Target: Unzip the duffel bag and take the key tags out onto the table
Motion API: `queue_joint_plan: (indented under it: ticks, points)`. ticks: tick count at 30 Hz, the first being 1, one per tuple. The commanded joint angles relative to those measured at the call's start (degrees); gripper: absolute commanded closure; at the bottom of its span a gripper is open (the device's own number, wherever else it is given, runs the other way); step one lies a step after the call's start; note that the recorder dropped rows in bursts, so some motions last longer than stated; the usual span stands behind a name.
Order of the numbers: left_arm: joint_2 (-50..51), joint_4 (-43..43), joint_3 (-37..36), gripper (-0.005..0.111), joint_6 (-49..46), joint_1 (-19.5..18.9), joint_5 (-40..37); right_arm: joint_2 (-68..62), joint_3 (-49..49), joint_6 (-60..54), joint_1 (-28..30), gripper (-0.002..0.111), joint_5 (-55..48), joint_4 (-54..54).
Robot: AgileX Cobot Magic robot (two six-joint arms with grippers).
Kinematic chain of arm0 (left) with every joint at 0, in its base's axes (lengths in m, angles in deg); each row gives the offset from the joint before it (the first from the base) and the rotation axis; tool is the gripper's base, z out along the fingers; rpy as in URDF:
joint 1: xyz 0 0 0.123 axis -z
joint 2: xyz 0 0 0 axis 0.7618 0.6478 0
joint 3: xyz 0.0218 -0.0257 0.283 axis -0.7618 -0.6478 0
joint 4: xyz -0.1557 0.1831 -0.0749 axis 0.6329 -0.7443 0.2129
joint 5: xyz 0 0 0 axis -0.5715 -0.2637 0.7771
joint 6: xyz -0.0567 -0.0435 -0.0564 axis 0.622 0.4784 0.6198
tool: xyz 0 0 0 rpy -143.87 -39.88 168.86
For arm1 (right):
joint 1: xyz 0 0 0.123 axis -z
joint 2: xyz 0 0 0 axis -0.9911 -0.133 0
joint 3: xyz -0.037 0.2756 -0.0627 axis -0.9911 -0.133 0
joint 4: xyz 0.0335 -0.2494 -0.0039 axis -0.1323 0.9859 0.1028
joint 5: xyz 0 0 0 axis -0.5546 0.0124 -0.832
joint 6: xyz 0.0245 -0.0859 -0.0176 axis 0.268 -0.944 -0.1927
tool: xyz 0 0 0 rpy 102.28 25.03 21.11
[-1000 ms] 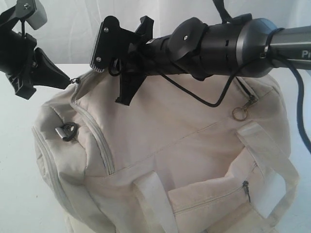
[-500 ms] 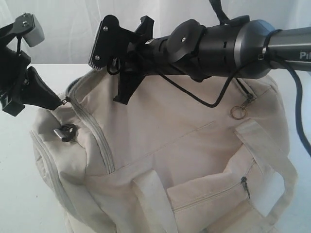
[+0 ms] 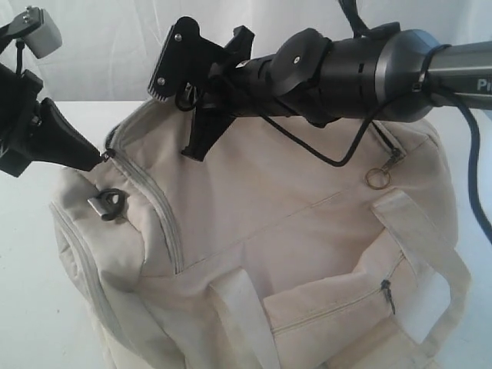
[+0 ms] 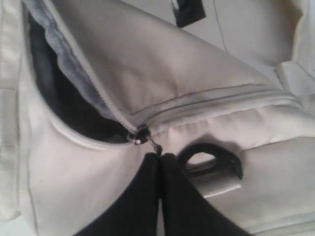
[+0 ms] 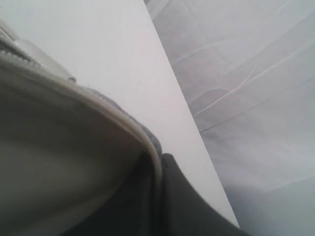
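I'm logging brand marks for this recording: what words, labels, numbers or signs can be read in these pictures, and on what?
"P": white lettering on the right arm, on its grey tube at the exterior view's edge. The frame cuts off the rest, and the letter after the P is too cropped to tell.
duffel bag: no print, tag or logo shows.
Both wrist views: no text at all.

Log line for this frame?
phase: unzipping | left gripper: shut on zipper pull | right gripper: shut on duffel bag edge | zipper: partly open | key tags: not visible
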Motion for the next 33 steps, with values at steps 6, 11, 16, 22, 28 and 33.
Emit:
queue_joint_plan:
  ticks: [6,11,16,22,28,33]
  points:
    - [-1.0,-0.2,-5.7,0.107,0.4,8.5,-10.0,0.3,0.2,2.9,2.4,0.108,7.7,-0.8]
    - [-3.2,-6.2,-5.7,0.107,5.4,9.1,-6.2,0.7,0.2,4.2,2.4,0.108,5.4,-0.8]
    - [-4.2,-8.5,-5.7,0.107,8.5,9.1,-2.4,6.9,0.2,9.9,2.4,0.092,-9.4,0.0]
    - [-4.2,-7.9,-5.7,0.107,8.7,9.1,-2.4,10.5,0.2,28.8,2.4,0.052,-18.1,15.7]
    - [-4.2,-7.5,-5.7,0.107,8.7,9.1,-2.4,10.7,0.2,44.2,2.4,0.052,-30.3,31.4]
    - [-4.2,-6.9,-5.7,0.107,8.7,9.1,-2.4,12.2,0.2,36.2,2.4,0.052,-34.2,28.8]
